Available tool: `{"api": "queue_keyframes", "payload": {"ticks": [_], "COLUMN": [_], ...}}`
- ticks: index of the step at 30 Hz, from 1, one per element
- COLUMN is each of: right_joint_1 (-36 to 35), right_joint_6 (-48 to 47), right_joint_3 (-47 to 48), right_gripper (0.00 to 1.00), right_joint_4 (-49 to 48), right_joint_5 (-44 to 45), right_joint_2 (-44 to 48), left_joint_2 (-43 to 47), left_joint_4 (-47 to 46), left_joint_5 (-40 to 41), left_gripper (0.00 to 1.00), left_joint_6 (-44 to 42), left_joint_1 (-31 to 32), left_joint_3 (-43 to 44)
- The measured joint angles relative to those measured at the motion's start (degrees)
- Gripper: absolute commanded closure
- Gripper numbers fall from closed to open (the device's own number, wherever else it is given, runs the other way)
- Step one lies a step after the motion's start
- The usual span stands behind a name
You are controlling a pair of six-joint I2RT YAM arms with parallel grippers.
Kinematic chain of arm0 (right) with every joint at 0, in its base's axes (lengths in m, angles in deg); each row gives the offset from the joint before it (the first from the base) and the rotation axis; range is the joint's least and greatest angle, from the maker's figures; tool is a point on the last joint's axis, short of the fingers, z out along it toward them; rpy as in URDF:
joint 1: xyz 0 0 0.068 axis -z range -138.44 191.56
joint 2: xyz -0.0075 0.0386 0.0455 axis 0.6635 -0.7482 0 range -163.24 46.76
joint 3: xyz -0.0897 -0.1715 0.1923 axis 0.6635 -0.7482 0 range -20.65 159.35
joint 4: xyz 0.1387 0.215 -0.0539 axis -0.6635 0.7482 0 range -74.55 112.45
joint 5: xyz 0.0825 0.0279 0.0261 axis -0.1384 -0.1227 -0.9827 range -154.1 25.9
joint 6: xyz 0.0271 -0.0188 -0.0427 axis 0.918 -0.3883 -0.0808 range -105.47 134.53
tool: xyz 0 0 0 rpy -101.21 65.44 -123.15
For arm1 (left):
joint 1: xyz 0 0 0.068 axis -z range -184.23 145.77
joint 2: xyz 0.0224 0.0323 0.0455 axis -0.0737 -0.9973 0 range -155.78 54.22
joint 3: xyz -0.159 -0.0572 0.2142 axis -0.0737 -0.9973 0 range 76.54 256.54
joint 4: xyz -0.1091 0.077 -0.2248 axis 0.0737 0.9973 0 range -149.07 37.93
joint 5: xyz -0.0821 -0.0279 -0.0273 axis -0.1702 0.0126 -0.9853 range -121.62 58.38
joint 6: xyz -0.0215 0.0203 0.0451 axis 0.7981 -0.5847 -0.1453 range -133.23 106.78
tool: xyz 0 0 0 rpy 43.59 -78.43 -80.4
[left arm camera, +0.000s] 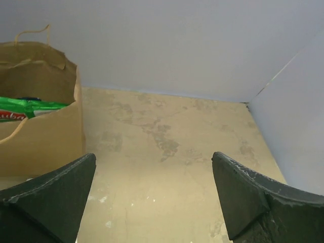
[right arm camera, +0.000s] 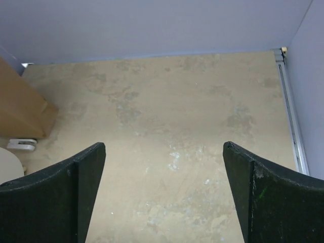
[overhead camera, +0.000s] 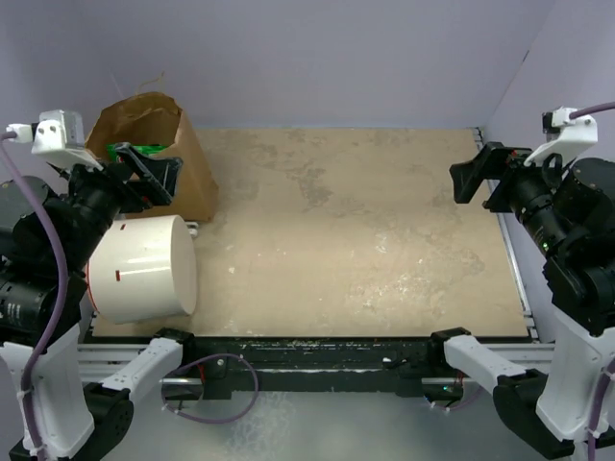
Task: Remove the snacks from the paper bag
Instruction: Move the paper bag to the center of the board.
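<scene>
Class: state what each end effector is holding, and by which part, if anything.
Nothing. The left end effector and right end effector are open and empty.

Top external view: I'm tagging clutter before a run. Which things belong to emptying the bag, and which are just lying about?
Job in hand:
paper bag
green snack packet, showing inside the bag

Just lying about:
white cylinder
small white bar, by the bag's base

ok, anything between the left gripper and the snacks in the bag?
Only the near wall of the paper bag, which hides the lower part of the green packet in the left wrist view. The open left gripper would likely go in over the rim. The white cylinder stands nearer the arm bases, not between.
</scene>
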Motion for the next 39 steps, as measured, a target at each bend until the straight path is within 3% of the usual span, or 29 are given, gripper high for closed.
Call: {"api": "queue_keyframes", "payload": {"ticks": [10, 22, 31, 39], "right_joint_1": [0.0, 0.0, 0.0, 0.0], "right_joint_6": [-0.2, -0.4, 0.6, 3.3], "right_joint_3": [-10.1, -13.4, -16.2, -17.3], "right_gripper": [0.01, 0.01, 0.00, 0.01], "right_joint_4": [-2.2, -5.8, -10.5, -13.3], "right_joint_5": [5.2, 10.1, 7.8, 2.3], "right_joint_2": [2.9, 0.9, -1.3, -2.1], "left_joint_2": [-2.6, -14.3, -29.7, -32.4], "left_joint_4": [-1.5, -3.8, 0.7, 11.8], "left_joint_5": [6.7, 14.9, 22.3, 32.2], "left_gripper": [0.01, 0.01, 0.01, 0.01], "left_joint_6": [-0.1, -0.2, 2.1, 17.6], "left_joint_1": [0.0, 0.0, -2.9, -13.1], "left_joint_3": [-6.3, -6.6, 6.0, 11.0]}}
